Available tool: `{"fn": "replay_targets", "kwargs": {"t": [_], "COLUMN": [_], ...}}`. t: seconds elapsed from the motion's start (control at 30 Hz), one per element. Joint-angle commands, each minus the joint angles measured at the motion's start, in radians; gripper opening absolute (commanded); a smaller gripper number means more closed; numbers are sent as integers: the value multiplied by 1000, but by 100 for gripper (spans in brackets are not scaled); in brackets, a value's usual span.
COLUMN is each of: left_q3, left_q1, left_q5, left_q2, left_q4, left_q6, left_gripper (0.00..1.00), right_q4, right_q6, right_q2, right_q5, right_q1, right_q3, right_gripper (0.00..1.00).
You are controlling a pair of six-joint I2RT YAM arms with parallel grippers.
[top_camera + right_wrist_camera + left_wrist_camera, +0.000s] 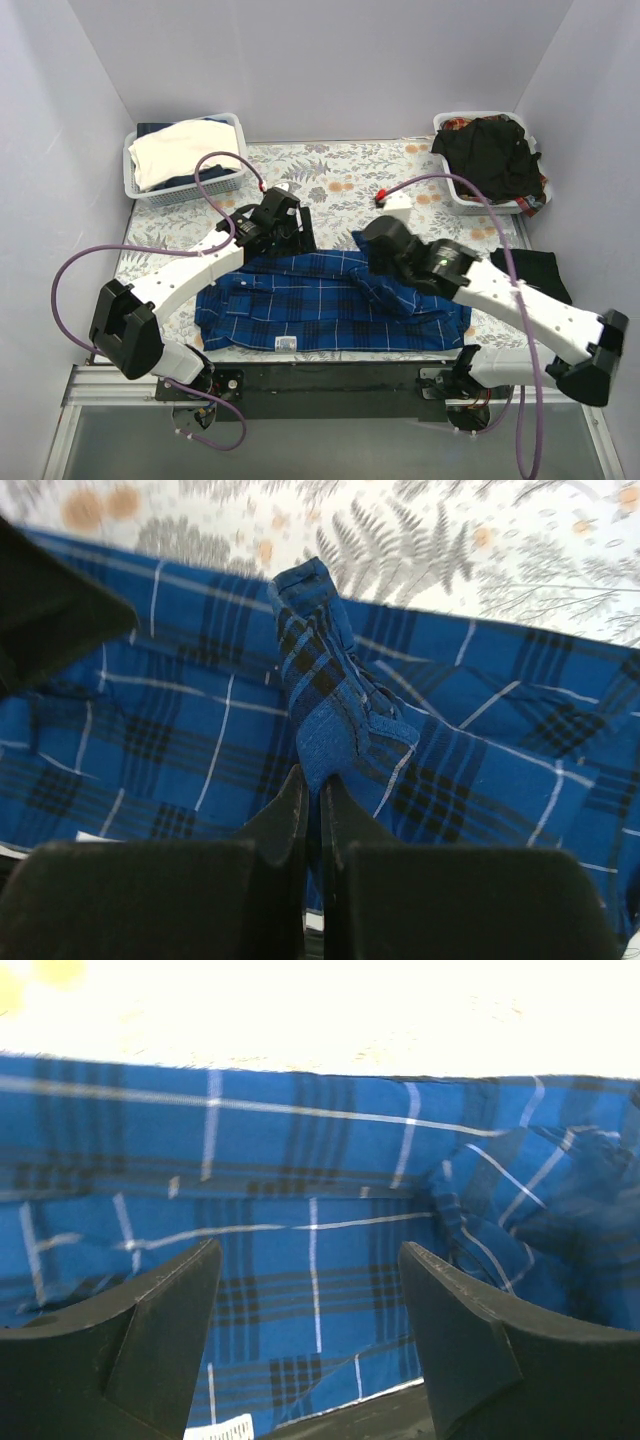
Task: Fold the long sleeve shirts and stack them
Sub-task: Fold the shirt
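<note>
Blue plaid shirt [300, 300] lies along the desk's near edge — arms hide its far side. Right gripper [312, 780] pinches a bunched fold; left gripper [308, 1250] gapes wide, empty.

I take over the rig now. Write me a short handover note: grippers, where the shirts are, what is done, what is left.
Left gripper: open, over the far edge of the plaid shirt, holding nothing.
Right gripper: shut on a bunched part of the plaid shirt, probably a sleeve.
Plaid shirt: spread on the table, partly folded.
Black shirt: heaped in the right basket.
Done: folded clothes stacked in the left basket.
Left: finish the plaid shirt, fold the ones in the right basket, stack them.
</note>
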Motion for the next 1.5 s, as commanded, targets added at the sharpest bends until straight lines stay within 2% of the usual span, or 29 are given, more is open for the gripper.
{"fn": "replay_targets", "kwargs": {"t": [0.0,0.1,0.17,0.3,0.4,0.43,0.53,0.63,0.77,1.0,1.13,1.27,1.47], "left_q3": [56,2,-59,-82,-76,-78,-82,-85,-91,-183,-249,-253,-245], "left_q1": [47,151,232,274,276,274,276,276,276,235,133,26,-45], "left_q5": [-131,-109,-76,-63,-53,-49,-25,13,99,280,300,291,230], "left_q2": [-44,-94,-165,-214,-211,-210,-208,-196,-173,-177,-158,-86,32], "left_q4": [-146,-199,-189,-190,-201,-204,-198,-193,-186,-181,-125,-80,-57], "left_q6": [-138,-209,-219,-183,-167,-164,-154,-141,-100,-97,-140,-189,-224], "left_gripper": [72,72,72,73,73,74,74,75,74,68,65,63,63], "right_q4": [-6,39,76,171,188,190,195,240,245,158,149,127,121], "right_q6": [56,-5,-66,-120,-143,-151,-163,-214,-176,-27,-13,-10,8], "right_q2": [154,255,315,380,403,401,352,260,126,-1,-34,-30,-47], "right_q5": [155,147,89,-43,-144,-171,-199,-268,-219,-178,-164,-164,-166], "right_q1": [119,180,193,210,218,221,222,222,214,29,-17,-34,-51], "right_q3": [72,148,184,195,190,187,147,75,-20,-144,-166,-167,-192], "right_gripper": [1,1,1,1,23,39,60,73,74,69,67,67,66]}}
